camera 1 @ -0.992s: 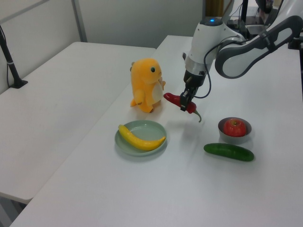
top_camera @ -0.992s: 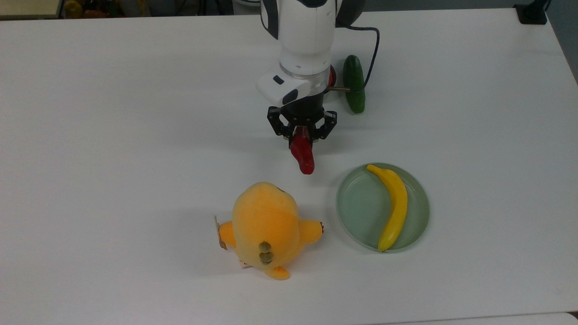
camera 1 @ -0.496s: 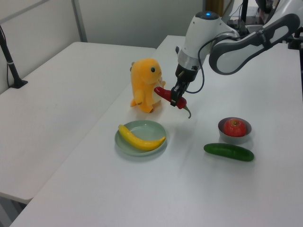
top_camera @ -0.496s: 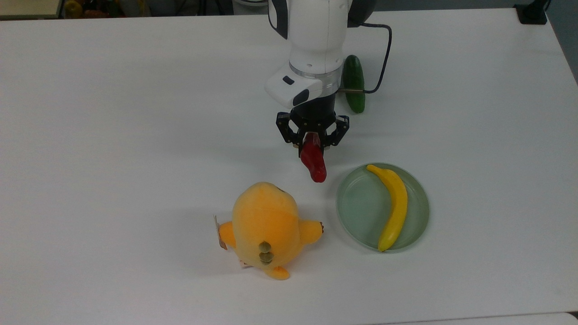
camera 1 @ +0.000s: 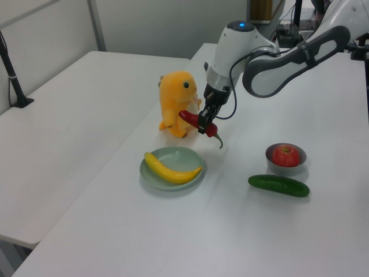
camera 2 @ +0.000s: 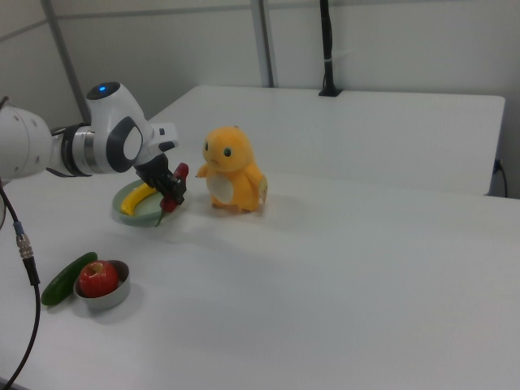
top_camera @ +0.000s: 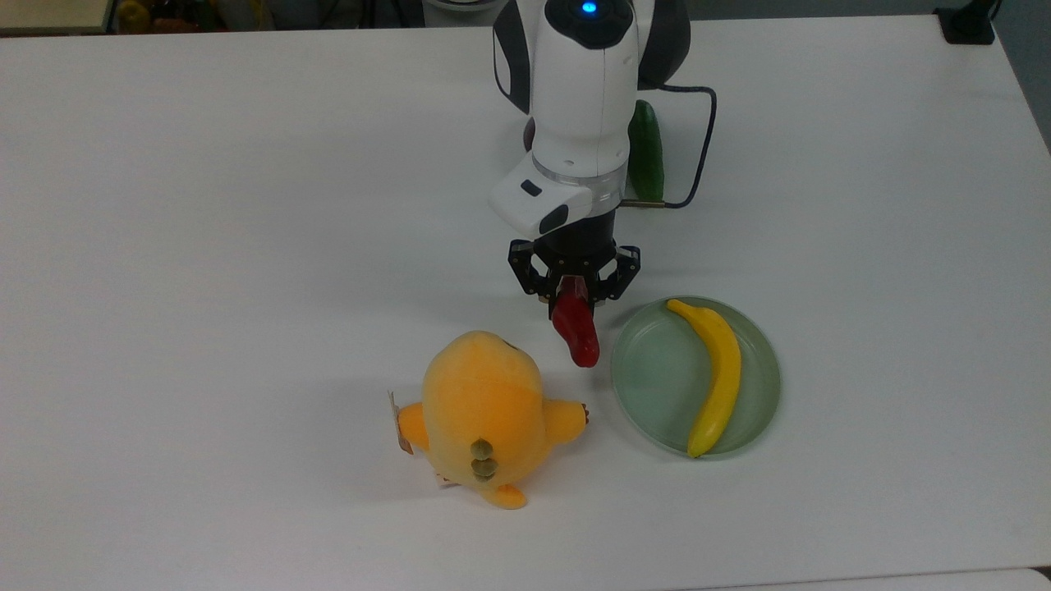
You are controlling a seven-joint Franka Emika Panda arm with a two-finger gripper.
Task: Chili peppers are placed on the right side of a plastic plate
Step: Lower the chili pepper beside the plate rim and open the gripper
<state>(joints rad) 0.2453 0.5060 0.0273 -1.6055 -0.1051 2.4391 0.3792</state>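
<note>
The gripper (top_camera: pixel 574 297) is clamped on the chili (top_camera: pixel 576 332), holding it above the table (top_camera: pixel 246 246) and clear of the surface. In the top view the red body sticks out from between the fingers toward the table's near edge, its tip just off the plate's (top_camera: pixel 649 377) left rim, between the plate and the plush toy (top_camera: pixel 484 414). In the left view the chili (camera 1: pixel 193 120) lies slanted in the gripper (camera 1: pixel 204 123), red end toward the toy (camera 1: pixel 177 103), curled green stem hanging on the other side, above the plate's (camera 1: pixel 187 157) far rim. In the right view the gripper (camera 2: pixel 172 188) and chili (camera 2: pixel 175 183) sit at the plate's (camera 2: pixel 142 218) edge nearest the toy (camera 2: pixel 230 171).

The plate stands toward the table's near edge in the top view, with a banana (top_camera: pixel 716 373) lying inside along the top view's right half; its left half is bare. The toy stands just beside the plate, apart from it.

A cucumber (top_camera: pixel 647 152) lies toward the table's far edge in the top view, partly behind the arm. In the left view the cucumber (camera 1: pixel 278 185) lies just beside a small grey bowl (camera 1: pixel 285 167) holding an apple (camera 1: pixel 286 155).
</note>
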